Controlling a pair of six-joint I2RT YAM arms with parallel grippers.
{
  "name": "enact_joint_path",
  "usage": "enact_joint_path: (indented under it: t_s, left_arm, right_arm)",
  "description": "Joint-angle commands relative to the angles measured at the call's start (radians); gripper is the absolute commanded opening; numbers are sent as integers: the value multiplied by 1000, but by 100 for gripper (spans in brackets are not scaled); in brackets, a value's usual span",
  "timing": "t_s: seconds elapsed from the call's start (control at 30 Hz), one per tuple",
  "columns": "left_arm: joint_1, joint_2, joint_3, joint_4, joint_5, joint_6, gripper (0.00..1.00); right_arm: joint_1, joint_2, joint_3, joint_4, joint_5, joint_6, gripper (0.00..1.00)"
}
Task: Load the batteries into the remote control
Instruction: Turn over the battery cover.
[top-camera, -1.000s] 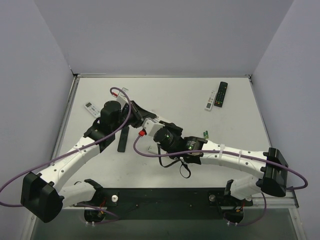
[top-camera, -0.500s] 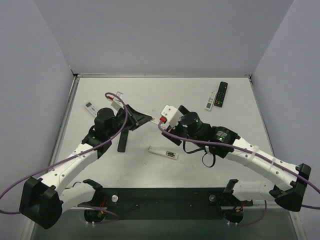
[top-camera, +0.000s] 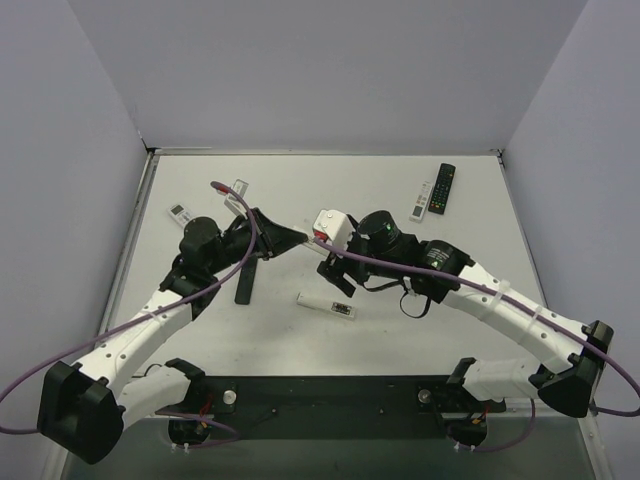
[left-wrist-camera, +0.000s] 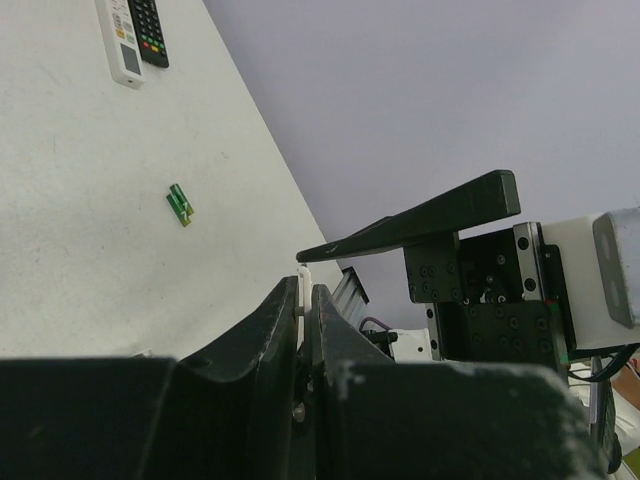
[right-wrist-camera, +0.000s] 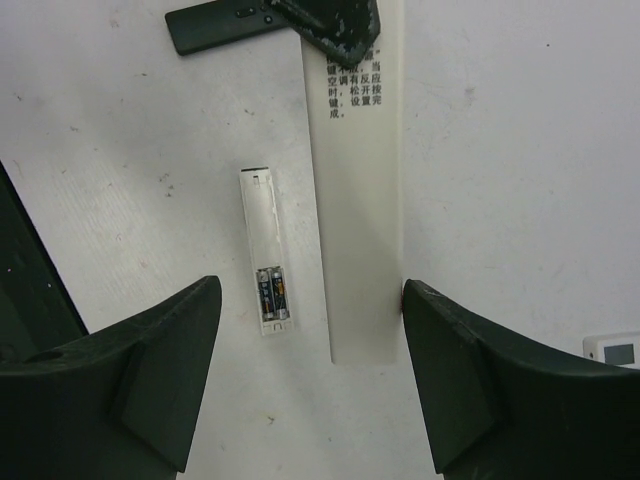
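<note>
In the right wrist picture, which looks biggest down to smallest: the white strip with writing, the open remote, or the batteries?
1. white strip with writing, though it may just be nearer the camera
2. open remote
3. batteries, tucked in its end

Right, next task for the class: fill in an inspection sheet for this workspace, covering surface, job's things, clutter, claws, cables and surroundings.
Surface: white table, faintly speckled.
Job's things: open remote lying on the table, two batteries seated in its compartment; green batteries loose on the table.
Clutter: black remote and far white remote side by side at the far right; left-edge white remote; black slab by the left arm.
Claws: left claw shut on a white printed panel; right claw open above the open remote.
Cables: purple cables loop along both arms.
Surroundings: plain lilac walls on three sides.
</note>
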Motion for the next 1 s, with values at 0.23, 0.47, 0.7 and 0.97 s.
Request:
enact_joint_path:
  t_s: [0.23,0.47,0.7,0.97]
  left_arm:
    - [2,-45,5,12,52,37,0]
    - [2,-54,3,-11,55,49,0]
    - [2,-53,6,-20,60,55,0]
    - [2,-62,6,-45,49,75,2]
  right_arm:
    - [0,91,124,-6,-42,-40,55]
    - [3,114,156,-6,-14,-58,52]
    - [19,147,179,-12,-34,-63,40]
    - [30,162,192,-19,-28,-69,14]
